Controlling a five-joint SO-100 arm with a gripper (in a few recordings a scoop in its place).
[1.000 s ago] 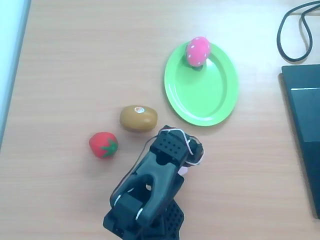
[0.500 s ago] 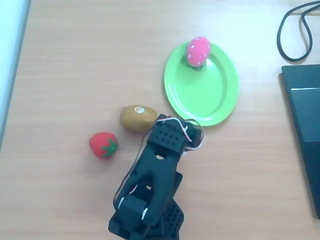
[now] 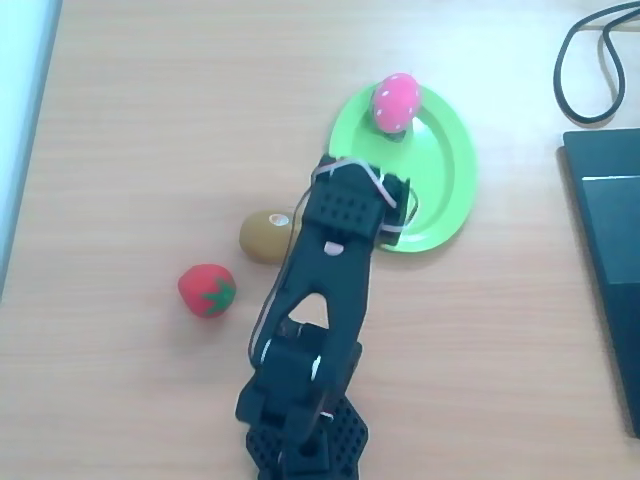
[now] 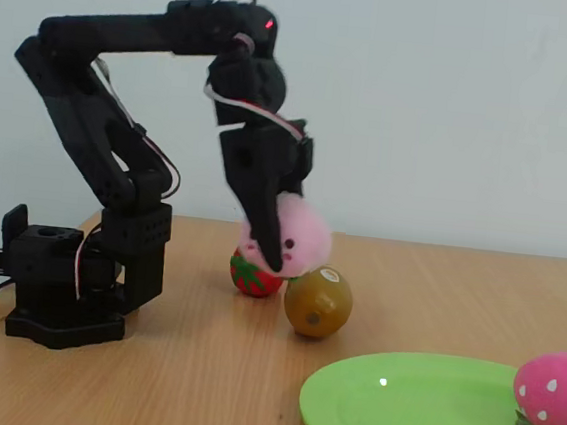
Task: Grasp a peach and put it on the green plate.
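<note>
The pale pink peach (image 4: 296, 236) hangs in the air in the fixed view, with my black gripper (image 4: 278, 244) shut on it, above the table and just before the green plate (image 4: 425, 412). From overhead, the gripper head (image 3: 355, 205) covers the near-left rim of the green plate (image 3: 440, 170) and hides the peach beneath it.
A hot-pink strawberry (image 3: 396, 100) with white dots sits at the plate's far end. A brown kiwi (image 3: 262, 235) and a red strawberry (image 3: 206, 290) lie on the wooden table to the left of the arm. A black laptop (image 3: 610, 260) and a cable (image 3: 595, 60) are at the right.
The arm has stretched forward from near its base, passing beside the kiwi, and the gripper with the peach now reaches over the plate's near-left rim.
</note>
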